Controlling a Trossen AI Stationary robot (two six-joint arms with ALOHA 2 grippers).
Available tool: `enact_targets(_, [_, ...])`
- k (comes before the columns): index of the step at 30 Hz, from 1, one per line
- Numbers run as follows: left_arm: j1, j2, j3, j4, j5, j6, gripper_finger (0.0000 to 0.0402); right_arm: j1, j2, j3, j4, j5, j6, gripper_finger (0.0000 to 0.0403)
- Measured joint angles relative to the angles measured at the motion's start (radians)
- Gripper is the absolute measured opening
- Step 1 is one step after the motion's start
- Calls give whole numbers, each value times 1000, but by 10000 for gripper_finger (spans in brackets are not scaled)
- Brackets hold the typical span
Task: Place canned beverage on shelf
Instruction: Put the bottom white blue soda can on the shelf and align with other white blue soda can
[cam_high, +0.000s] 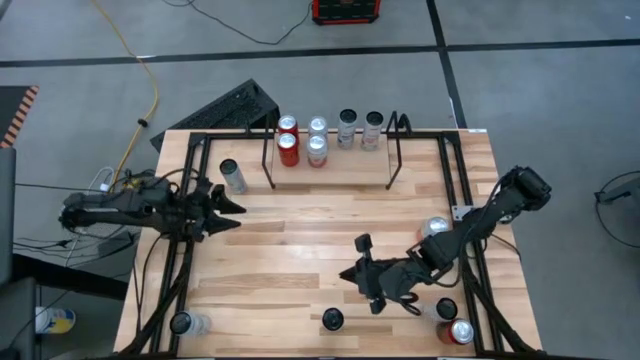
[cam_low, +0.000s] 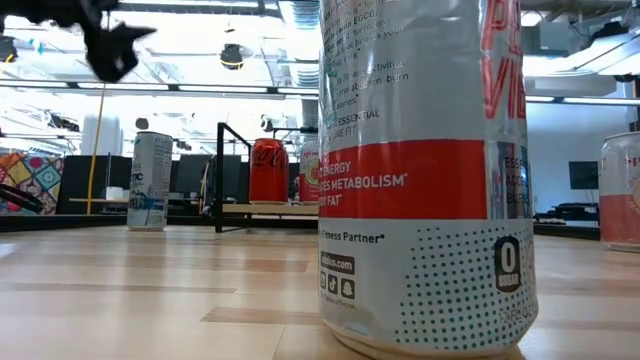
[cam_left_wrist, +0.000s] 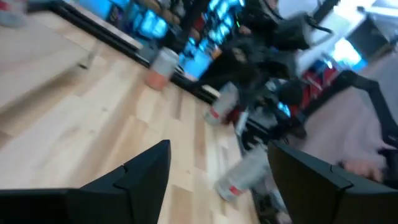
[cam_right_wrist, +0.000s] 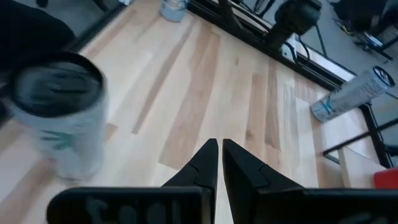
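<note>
The shelf (cam_high: 330, 165), a low black wire rack with two looped end brackets, stands at the table's far middle and holds several red and white cans (cam_high: 317, 150). More cans stand loose on their bases: a silver one (cam_high: 232, 175) left of the shelf, and one with a black top (cam_high: 332, 320) at the near edge, which fills the low view (cam_low: 420, 180). My left gripper (cam_high: 238, 212) hangs open and empty over the table's left side (cam_left_wrist: 217, 168). My right gripper (cam_high: 348, 272) is shut and empty (cam_right_wrist: 219, 149), above the boards just beyond the black-topped can (cam_right_wrist: 59, 112).
Long black rail frames (cam_high: 190, 260) run along the table's left and right sides. More cans stand at the near left (cam_high: 190, 323), at the right (cam_high: 435, 228) and at the near right corner (cam_high: 460, 333). Bare wood lies in the table's middle (cam_high: 300, 240).
</note>
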Motion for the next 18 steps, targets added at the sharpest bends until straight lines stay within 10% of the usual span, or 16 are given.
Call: enact_targets(18, [-678, 895, 833, -721, -83, -259, 240, -1, 0, -3, 0, -2, 128, 49])
